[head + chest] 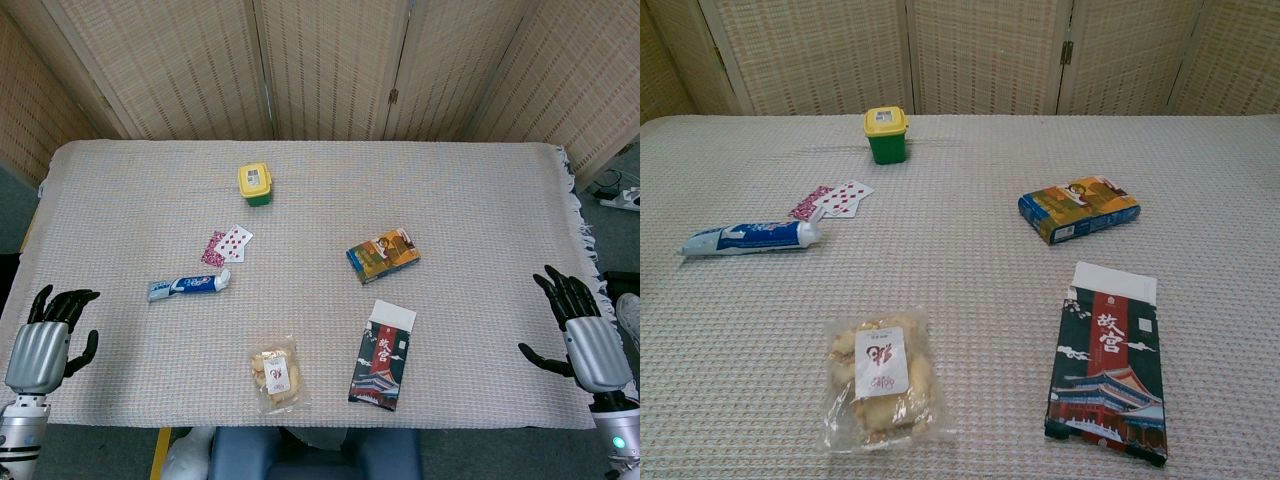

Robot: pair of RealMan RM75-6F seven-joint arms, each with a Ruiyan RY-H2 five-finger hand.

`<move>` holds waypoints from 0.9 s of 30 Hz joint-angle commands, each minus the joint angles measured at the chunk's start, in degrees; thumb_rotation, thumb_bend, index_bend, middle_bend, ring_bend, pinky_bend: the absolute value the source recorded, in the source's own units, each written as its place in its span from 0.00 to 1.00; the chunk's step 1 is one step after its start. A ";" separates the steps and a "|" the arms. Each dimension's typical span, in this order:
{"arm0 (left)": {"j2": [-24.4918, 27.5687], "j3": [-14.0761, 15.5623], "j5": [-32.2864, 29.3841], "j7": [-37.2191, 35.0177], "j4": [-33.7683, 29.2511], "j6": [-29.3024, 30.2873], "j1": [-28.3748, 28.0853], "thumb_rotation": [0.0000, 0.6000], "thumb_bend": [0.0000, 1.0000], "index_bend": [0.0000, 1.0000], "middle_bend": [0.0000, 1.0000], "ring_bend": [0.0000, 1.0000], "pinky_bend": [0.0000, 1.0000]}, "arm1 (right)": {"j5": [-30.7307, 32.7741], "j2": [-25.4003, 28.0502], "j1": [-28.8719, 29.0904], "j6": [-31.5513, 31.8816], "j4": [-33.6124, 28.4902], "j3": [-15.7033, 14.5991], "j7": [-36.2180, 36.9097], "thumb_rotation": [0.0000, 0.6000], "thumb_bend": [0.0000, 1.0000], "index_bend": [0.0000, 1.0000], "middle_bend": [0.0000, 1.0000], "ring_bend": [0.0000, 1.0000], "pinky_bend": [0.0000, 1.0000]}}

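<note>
Woven beige cloth [450,200] covers the table; nothing on it looks handled so far, judging by both hands sitting at the near corners, so all the work seems left to do. Landmark: dark carton [382,356] w/ red temple print, near edge, right of centre. It's lying flat, white inner sleeve poking out the far end; contents can't be seen. Left of it, near edge: clear bag of biscuits [275,374], sealed, label on top. Beyond the carton: blue-orange box [383,254], closed. Far left of carton: toothpaste tube [189,285], capped; just beyond the tube, playing cards [227,244] fanned. Furthest off: green tub w/ yellow lid [255,184], lid on. Left hand [45,340] spread, holding nothing, nearest the tube. Right hand [580,330] spread, holding nothing, nearest the carton, well apart.
</note>
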 commanded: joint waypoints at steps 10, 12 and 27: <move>-0.12 -0.59 -0.57 0.42 0.00 -0.83 -0.81 1.00 0.56 0.24 0.24 0.19 0.03 | -0.13 0.11 -0.43 0.83 0.01 0.07 0.25 1.00 0.26 0.00 0.00 0.00 0.00; -0.21 -1.03 -0.45 0.24 0.24 -1.18 -1.39 1.00 0.56 0.23 0.24 0.19 0.03 | -0.12 0.25 -0.62 1.32 -0.08 0.21 0.27 1.00 0.26 0.00 0.00 0.00 0.00; -4.52 -6.74 -6.87 -1.33 7.85 -18.42 -14.85 1.00 0.45 0.19 0.24 0.19 0.04 | -0.75 1.40 -1.65 3.48 -1.11 0.49 0.15 1.00 0.26 0.00 0.00 0.00 0.00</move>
